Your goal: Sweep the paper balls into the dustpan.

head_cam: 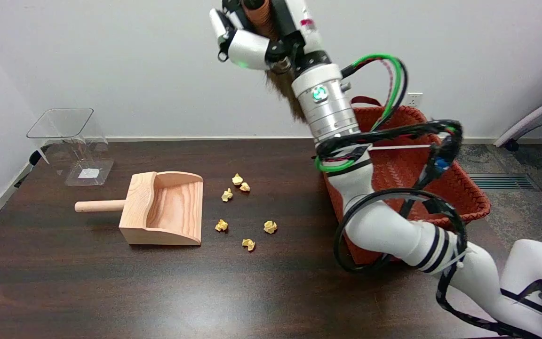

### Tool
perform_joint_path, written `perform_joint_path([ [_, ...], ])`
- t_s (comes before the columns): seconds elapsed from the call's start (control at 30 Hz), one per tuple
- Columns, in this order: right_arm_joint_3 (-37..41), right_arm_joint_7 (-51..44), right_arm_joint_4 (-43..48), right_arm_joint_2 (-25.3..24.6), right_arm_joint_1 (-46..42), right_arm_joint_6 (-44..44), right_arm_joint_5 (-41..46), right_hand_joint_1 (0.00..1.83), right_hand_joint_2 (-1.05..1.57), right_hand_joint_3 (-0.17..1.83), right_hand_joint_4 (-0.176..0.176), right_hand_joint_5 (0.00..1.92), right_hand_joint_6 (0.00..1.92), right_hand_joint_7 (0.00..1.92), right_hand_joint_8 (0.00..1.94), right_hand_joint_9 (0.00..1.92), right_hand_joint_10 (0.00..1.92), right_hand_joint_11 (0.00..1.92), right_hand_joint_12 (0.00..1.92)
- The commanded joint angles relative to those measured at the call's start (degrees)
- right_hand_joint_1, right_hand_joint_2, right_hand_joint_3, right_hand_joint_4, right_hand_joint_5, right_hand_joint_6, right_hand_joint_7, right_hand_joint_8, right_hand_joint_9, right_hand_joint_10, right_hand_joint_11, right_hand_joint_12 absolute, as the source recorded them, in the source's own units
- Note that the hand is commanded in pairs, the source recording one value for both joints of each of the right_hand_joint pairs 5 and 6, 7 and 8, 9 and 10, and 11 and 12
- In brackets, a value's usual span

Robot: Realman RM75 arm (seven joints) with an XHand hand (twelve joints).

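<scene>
Several small yellow paper balls (244, 207) lie scattered on the dark table just right of the wooden dustpan (165, 208). The dustpan's open mouth faces right, toward the balls, and its round handle (99, 205) sticks out to the left. My right hand (252, 35) is raised high at the top of the head view, well above and behind the balls. It grips a brush with a brown handle (258, 14), and the dark bristles (286, 94) hang down behind the wrist.
A red woven basket (454, 179) stands at the table's right side, partly behind my right arm. A clear plastic container (71, 146) sits at the back left. The table's left edge runs close to the wall.
</scene>
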Motion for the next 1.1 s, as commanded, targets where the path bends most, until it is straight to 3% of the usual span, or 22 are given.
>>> perform_joint_path([
  [0.03, 1.0, -6.2, 6.4, -9.0, -3.7, -11.7, 10.6, 1.33, 1.04, 0.87, 0.000, 1.92, 1.92, 1.92, 1.92, 1.92, 1.92, 1.92, 1.92],
  [0.2, 2.1, -15.9, 7.7, -11.7, -4.7, -9.8, 16.0, 1.33, 1.04, 0.86, 0.000, 1.92, 1.92, 1.92, 1.92, 1.92, 1.92, 1.92, 1.92],
  [0.47, 1.7, -24.2, 10.3, -13.5, -4.3, -5.2, 20.5, 1.34, 1.02, 0.85, 0.000, 1.92, 1.92, 1.92, 1.92, 1.92, 1.92, 1.92, 1.92],
  [0.9, -3.3, -18.8, 21.8, -17.3, -2.1, 8.5, 17.7, 1.35, 0.98, 0.85, 0.000, 1.92, 1.92, 1.92, 1.92, 1.92, 1.92, 1.92, 1.92],
  [1.1, -1.6, -19.2, 24.3, -21.4, -3.1, 15.4, 17.8, 1.38, 0.88, 0.86, 0.000, 1.92, 1.92, 1.92, 1.92, 1.92, 1.92, 1.92, 1.92],
])
